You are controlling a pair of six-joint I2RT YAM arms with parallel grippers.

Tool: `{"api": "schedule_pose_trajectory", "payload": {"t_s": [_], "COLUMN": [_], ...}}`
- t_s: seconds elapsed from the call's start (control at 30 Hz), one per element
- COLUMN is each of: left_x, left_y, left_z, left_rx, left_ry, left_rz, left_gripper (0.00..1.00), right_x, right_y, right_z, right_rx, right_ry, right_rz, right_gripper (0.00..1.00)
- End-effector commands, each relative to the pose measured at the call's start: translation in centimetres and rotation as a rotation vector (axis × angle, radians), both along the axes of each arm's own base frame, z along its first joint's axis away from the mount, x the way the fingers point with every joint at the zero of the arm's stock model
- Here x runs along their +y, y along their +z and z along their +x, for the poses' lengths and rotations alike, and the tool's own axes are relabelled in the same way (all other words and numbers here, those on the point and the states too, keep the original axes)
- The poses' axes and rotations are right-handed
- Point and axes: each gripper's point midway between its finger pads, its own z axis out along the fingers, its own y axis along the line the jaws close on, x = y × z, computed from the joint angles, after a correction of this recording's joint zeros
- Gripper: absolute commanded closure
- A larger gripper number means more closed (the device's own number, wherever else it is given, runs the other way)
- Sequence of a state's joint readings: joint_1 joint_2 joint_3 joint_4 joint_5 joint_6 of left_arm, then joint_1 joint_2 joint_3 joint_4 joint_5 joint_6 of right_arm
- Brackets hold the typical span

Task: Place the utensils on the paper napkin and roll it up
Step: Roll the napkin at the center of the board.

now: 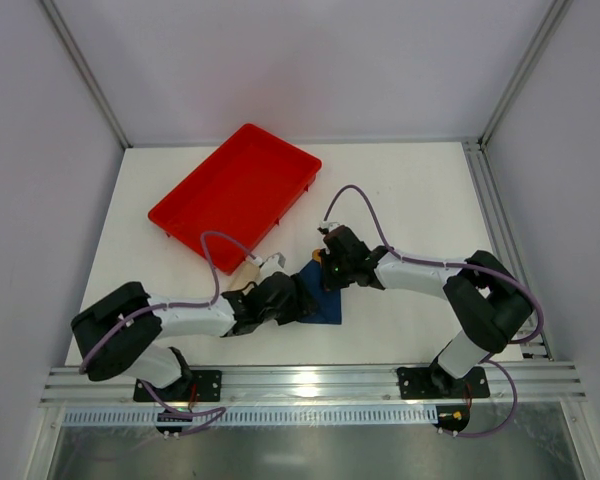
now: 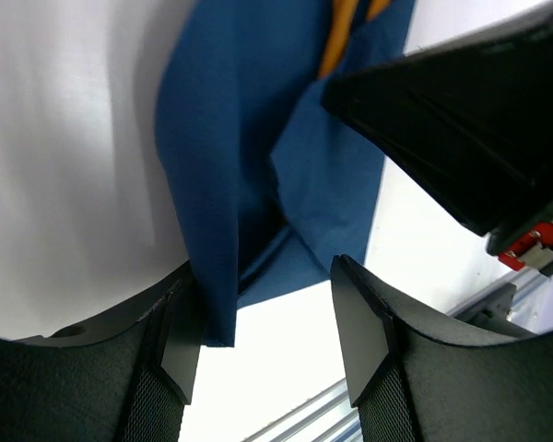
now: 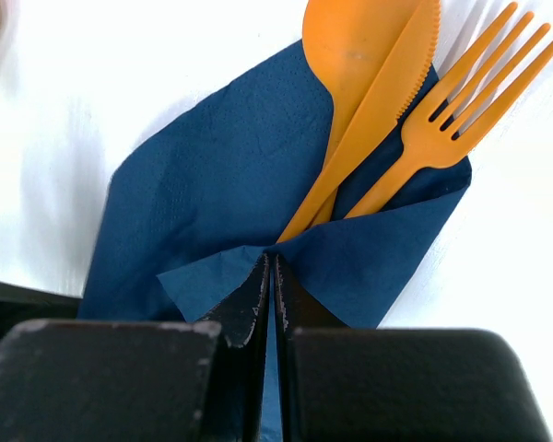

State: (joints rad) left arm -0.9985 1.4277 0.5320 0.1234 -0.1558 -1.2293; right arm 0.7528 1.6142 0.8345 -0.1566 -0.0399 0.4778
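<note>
The navy paper napkin [image 1: 323, 300] lies on the table between the two grippers. In the right wrist view the napkin [image 3: 212, 166] carries the orange utensils: a spoon [image 3: 355, 51], a knife [image 3: 387, 106] and a fork [image 3: 452, 106], their handles under a folded-over flap. My right gripper [image 3: 272, 267] is shut on that flap of napkin and holds it over the handles. My left gripper [image 2: 267, 318] is open, its jaws either side of a raised napkin edge [image 2: 212, 203] that lies against the left finger. A bit of orange utensil [image 2: 339, 37] shows at the top of the left wrist view.
A red tray [image 1: 235, 190] lies at the back left. A pale beige strip [image 1: 245, 275] rests beside my left wrist. The right gripper's black body [image 2: 461, 129] fills the upper right of the left wrist view. The aluminium rail [image 1: 310, 385] runs along the near edge.
</note>
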Motion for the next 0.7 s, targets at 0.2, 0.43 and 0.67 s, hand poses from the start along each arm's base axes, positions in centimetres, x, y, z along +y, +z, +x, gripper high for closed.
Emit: {"api": "schedule_pose_trajectory", "payload": {"t_s": [0.2, 0.43, 0.67], "left_x": [2.0, 5.8, 2.4], "left_y": [-2.4, -0.3, 3.1], "left_z": [-1.0, -0.1, 1.5], "left_rx": [0.043, -0.043, -0.166], "left_ry": [0.054, 0.199, 0.157], "left_rz": [0.127, 0.138, -0.074], "left_gripper": [0.42, 0.41, 0.38], "right_x": [-1.0, -0.9, -0.9], "right_y": [-1.0, -1.1, -1.3], "right_z": [-1.2, -1.2, -1.3], "right_rx": [0.035, 0.037, 0.04], "right_ry": [0.003, 0.004, 0.007], "right_rz": [-0.045, -0.041, -0.041], "right_gripper": [0.96, 0.96, 0.96]}}
